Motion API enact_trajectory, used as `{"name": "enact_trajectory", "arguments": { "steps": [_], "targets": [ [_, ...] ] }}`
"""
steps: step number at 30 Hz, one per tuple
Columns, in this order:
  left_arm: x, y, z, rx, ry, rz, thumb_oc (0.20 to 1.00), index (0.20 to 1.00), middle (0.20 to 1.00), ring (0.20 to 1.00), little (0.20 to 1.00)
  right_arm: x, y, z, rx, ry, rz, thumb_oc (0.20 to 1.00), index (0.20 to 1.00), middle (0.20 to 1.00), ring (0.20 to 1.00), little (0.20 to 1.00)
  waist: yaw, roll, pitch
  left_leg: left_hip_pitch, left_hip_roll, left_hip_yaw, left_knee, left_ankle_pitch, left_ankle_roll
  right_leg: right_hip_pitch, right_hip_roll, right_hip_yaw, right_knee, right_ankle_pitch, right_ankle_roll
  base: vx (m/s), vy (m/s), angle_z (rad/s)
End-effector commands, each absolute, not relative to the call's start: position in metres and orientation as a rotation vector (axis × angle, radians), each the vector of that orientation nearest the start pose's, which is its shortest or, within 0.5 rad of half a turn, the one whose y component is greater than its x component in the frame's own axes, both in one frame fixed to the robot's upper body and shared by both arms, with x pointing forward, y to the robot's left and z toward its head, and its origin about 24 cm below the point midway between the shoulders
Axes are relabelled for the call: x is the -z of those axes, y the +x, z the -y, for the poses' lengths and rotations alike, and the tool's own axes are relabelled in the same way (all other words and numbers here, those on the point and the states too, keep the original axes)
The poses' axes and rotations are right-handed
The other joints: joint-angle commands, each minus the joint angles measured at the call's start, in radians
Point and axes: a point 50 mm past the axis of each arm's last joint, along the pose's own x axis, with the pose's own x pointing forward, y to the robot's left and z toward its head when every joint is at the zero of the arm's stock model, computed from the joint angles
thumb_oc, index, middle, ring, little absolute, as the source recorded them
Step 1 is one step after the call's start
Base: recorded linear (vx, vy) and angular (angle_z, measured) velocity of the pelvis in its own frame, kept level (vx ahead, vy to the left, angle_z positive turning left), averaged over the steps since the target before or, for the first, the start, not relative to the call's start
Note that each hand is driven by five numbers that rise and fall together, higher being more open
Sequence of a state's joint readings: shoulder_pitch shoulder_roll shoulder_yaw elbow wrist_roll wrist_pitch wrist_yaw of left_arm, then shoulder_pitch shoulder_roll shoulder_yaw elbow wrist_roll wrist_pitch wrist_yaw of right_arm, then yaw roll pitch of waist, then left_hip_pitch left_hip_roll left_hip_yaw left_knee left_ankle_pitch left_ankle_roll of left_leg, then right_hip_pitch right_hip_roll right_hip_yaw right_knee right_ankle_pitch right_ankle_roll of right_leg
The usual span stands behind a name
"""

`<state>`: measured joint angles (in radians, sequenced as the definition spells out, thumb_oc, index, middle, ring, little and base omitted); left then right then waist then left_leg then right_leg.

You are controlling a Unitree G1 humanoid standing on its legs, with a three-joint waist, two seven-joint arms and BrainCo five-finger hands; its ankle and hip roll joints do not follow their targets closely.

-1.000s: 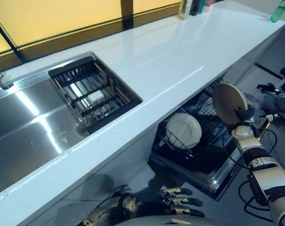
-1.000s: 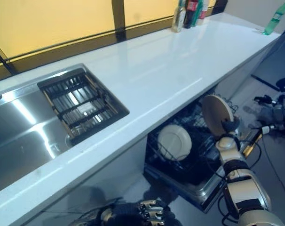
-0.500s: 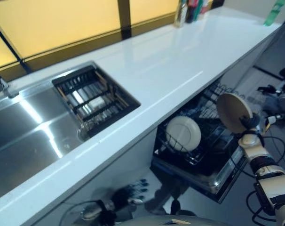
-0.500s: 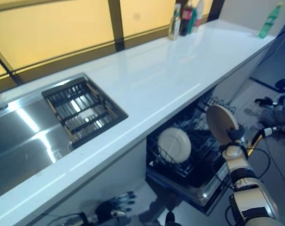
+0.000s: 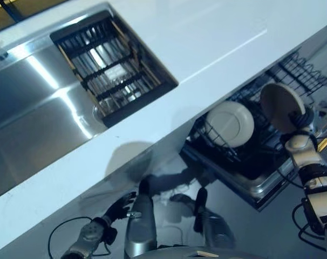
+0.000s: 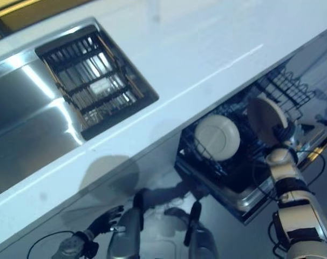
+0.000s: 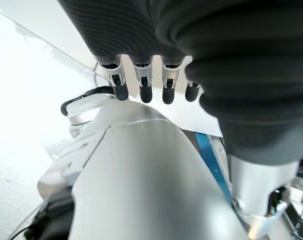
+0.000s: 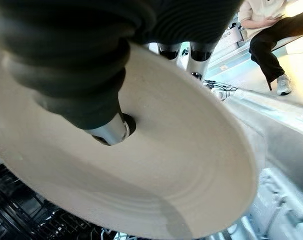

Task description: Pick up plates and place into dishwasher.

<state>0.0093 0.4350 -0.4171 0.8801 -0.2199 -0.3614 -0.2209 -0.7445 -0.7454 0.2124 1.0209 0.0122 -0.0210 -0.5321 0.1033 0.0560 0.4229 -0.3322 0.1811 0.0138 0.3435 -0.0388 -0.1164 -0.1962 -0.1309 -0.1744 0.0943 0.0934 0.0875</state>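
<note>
A: Big picture first: a long white countertop [image 5: 217, 32] runs across the head views, with a steel sink [image 5: 39, 102] set into it and a black slatted drying rack [image 5: 112, 67] sitting in the sink's right end.

B: And under the counter's edge, the dishwasher rack [image 5: 244, 156] is pulled out, dark wire all over. One white plate [image 5: 230, 124] is standing upright in its tines.

A: Now the action. The right hand [image 5: 299, 120] is up over the rack's right end, gripping a second, cream plate [image 5: 281, 106] on edge, face turned toward the counter.

B: Look from its wrist: the thumb [image 8: 109, 131] presses on the cream plate's face, fingers [image 8: 200, 50] curl round behind the rim. That's a pinch, and the plate hangs above the wire, well right of the standing one, not touching it.

A: Low down by the floor, the left hand [image 5: 118, 207] hangs beside the cabinet front, holding nothing.

B: Its wrist view shows the dark-tipped fingers [image 7: 143, 85] in a loose, fairly straight row, relaxed.

A: A seated person's leg and shoe [image 8: 279, 55] show beyond the cream plate's edge.
</note>
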Motion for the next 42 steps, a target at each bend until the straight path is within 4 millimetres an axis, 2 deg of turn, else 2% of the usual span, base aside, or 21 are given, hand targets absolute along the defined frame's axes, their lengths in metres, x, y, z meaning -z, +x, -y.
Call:
{"name": "enact_trajectory", "arguments": {
  "steps": [1,3,10,16,20,28,37,38,39,40,42],
  "targets": [
    [0.111,0.149,-0.235,0.297,0.277,-0.682,1.0,1.0,1.0,1.0,1.0,-0.176,0.341,0.365,0.832,-0.855,0.05,0.2,0.2,0.2,0.2,0.2,0.014,-0.007,-0.022,-0.126,0.018,-0.06,0.029,0.036,-0.011,0.018,-0.06,-0.004,0.132,-0.163,0.031,-0.09,0.008,0.05],
    [0.111,0.151,-0.236,0.287,0.274,-0.679,1.0,1.0,1.0,1.0,1.0,-0.187,0.343,0.366,0.844,-0.881,0.065,0.2,0.2,0.2,0.2,0.2,0.016,0.002,-0.008,-0.141,0.015,-0.062,0.033,0.04,-0.01,-0.003,-0.062,-0.008,0.144,-0.164,0.027,-0.07,0.013,0.06],
    [0.109,0.148,-0.24,0.262,0.286,-0.672,1.0,1.0,1.0,1.0,1.0,-0.21,0.346,0.369,0.854,-1.01,0.084,0.2,0.2,0.2,0.2,0.2,0.021,0.016,0.026,-0.164,0.009,-0.063,0.021,0.055,-0.004,-0.047,-0.058,-0.008,0.158,-0.162,0.018,-0.02,0.005,0.03],
    [0.104,0.152,-0.244,0.254,0.287,-0.653,1.0,1.0,1.0,1.0,1.0,-0.231,0.344,0.376,0.885,-1.213,0.09,0.2,0.2,0.2,0.2,0.2,0.035,0.025,0.04,-0.181,0.002,-0.071,0.011,0.063,0.002,-0.079,-0.058,-0.022,0.174,-0.165,0.014,-0.01,-0.015,0.03],
    [0.099,0.156,-0.245,0.254,0.281,-0.624,1.0,1.0,1.0,1.0,1.0,-0.236,0.342,0.381,0.89,-1.225,0.06,0.2,0.2,0.2,0.2,0.2,0.044,0.031,0.055,-0.194,-0.003,-0.08,0.011,0.066,0.004,-0.098,-0.054,-0.023,0.191,-0.174,0.009,-0.01,-0.017,0.08],
    [0.09,0.168,-0.24,0.24,0.258,-0.558,1.0,1.0,1.0,1.0,1.0,-0.238,0.346,0.379,0.867,-1.309,0.002,0.2,0.2,0.2,0.2,0.2,0.052,0.056,0.076,-0.195,-0.016,-0.076,-0.022,0.085,0.011,-0.136,-0.06,-0.036,0.22,-0.187,-0.002,-0.02,0.013,0.06],
    [0.086,0.171,-0.232,0.257,0.235,-0.524,1.0,1.0,1.0,1.0,1.0,-0.244,0.342,0.387,0.922,-1.263,-0.041,0.2,0.2,0.2,0.2,0.2,0.051,0.077,0.086,-0.187,-0.027,-0.062,-0.043,0.091,0.017,-0.16,-0.073,-0.045,0.234,-0.186,-0.008,-0.02,0.035,0.04],
    [0.086,0.171,-0.231,0.26,0.235,-0.522,1.0,1.0,1.0,1.0,1.0,-0.245,0.342,0.388,0.93,-1.247,-0.044,0.338,0.338,0.338,0.338,0.338,0.05,0.077,0.087,-0.185,-0.028,-0.058,-0.045,0.09,0.017,-0.16,-0.075,-0.045,0.232,-0.184,-0.008,-0.01,0.024,0.04],
    [0.086,0.171,-0.231,0.26,0.234,-0.521,1.0,1.0,1.0,1.0,1.0,-0.245,0.342,0.388,0.935,-1.24,-0.043,0.73,0.73,0.73,0.73,0.73,0.05,0.077,0.086,-0.183,-0.029,-0.056,-0.045,0.089,0.018,-0.16,-0.075,-0.044,0.231,-0.183,-0.008,0.0,0.0,0.0],
    [0.086,0.172,-0.23,0.26,0.231,-0.519,1.0,1.0,1.0,1.0,1.0,-0.246,0.341,0.388,0.943,-1.234,-0.042,1.0,1.0,1.0,1.0,1.0,0.048,0.078,0.087,-0.182,-0.03,-0.055,-0.046,0.088,0.02,-0.162,-0.076,-0.044,0.232,-0.182,-0.008,0.0,0.0,0.0],
    [0.085,0.171,-0.231,0.259,0.227,-0.518,1.0,1.0,1.0,1.0,1.0,-0.246,0.339,0.391,0.952,-1.221,-0.042,1.0,1.0,1.0,1.0,1.0,0.046,0.079,0.086,-0.177,-0.032,-0.051,-0.046,0.084,0.021,-0.162,-0.077,-0.042,0.232,-0.181,-0.009,0.0,0.0,0.0]
  ]
}}
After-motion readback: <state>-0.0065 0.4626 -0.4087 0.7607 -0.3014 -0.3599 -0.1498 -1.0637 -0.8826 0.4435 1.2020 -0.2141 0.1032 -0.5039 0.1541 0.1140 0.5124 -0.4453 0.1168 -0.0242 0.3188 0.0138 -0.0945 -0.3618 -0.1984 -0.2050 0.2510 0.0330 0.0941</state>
